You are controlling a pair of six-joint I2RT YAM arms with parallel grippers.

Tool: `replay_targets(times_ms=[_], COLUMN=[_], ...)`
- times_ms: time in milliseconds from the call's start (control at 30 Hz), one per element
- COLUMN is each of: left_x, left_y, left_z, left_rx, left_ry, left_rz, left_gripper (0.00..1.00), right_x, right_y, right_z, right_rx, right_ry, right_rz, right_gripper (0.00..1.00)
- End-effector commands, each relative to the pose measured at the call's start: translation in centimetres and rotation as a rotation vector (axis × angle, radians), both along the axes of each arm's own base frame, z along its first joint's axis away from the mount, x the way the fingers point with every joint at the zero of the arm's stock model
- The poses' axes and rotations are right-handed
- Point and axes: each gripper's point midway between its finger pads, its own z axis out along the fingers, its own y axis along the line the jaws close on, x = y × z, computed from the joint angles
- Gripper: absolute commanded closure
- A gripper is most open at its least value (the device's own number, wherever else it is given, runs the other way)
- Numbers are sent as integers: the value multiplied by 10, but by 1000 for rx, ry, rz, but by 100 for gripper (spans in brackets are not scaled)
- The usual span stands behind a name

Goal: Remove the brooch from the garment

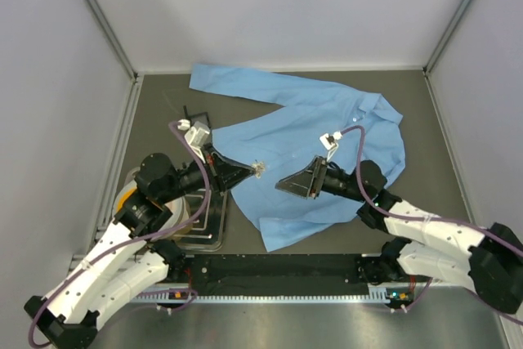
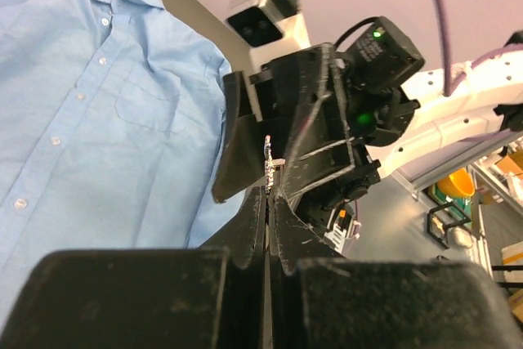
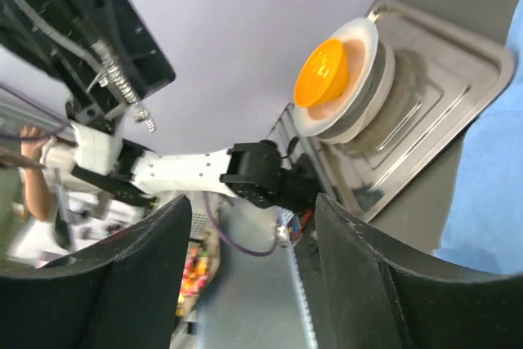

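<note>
I had the left gripper out over the left edge of the garment, its jaws pressed together and pinching the brooch at their very tip. In the left wrist view the ornament glinted just above the closed fingertips, with the blue cloth lying lower and off to the left. From there I could not tell whether anything tied it to the fabric. The right gripper sat over the middle of the shirt with its jaws spread wide, pointing at the left one. Their tips were near each other but apart, so that gap was the tightest spot. The shirt lay flat on the dark surface, one sleeve reaching toward the far left corner and the hem edge stopping short of the arm bases. A metal tray lay just beside the shirt's lower left edge, and a narrow strip of bare surface ran between them. An orange bowl stood on stacked plates at the tray's left side. Bare surface showed along the right wall and in the far right corner.
</note>
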Motion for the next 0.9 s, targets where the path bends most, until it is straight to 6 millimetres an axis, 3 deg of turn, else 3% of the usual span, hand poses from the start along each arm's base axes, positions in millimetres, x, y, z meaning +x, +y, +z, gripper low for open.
replay_targets(times_ms=[0, 67, 100, 133, 167, 267, 400, 467, 633, 733, 867], left_x=[4, 10, 12, 15, 17, 17, 15, 12, 12, 12, 15], left_y=[-1, -2, -2, -3, -4, -8, -10, -10, -8, -4, 2], left_z=[12, 4, 0, 1, -16, -31, -44, -37, -28, -33, -41], left_rx=[-57, -49, -42, -37, -8, -10, -93, -178, -291, -289, -335], left_ry=[74, 172, 215, 252, 368, 572, 787, 861, 916, 961, 1034], left_rz=[28, 58, 74, 87, 107, 134, 176, 172, 177, 209, 275], left_gripper=[100, 100, 100, 100, 100, 100, 100, 100, 100, 100, 100], right_x=[-1, 2, 6, 5, 9, 22, 17, 13, 12, 13, 12], right_y=[-15, -19, -21, -23, -24, -25, -5, 3, 19, 17, 14], right_z=[16, 8, 8, 14, 17, 23, 34, 16, 22, 28, 29], right_rx=[-96, -209, -260, -277, -302, -405, -472, -526, -539, -558, -591], right_ry=[-299, -382, -515, -591, -662, -994, -1471, -1675, -1819, -1831, -1843], right_rz=[-39, -44, -51, -61, -104, -186, -216, -206, -286, -349, -371], right_gripper=[37, 36, 35, 35, 35, 36, 39, 43, 53, 60, 61])
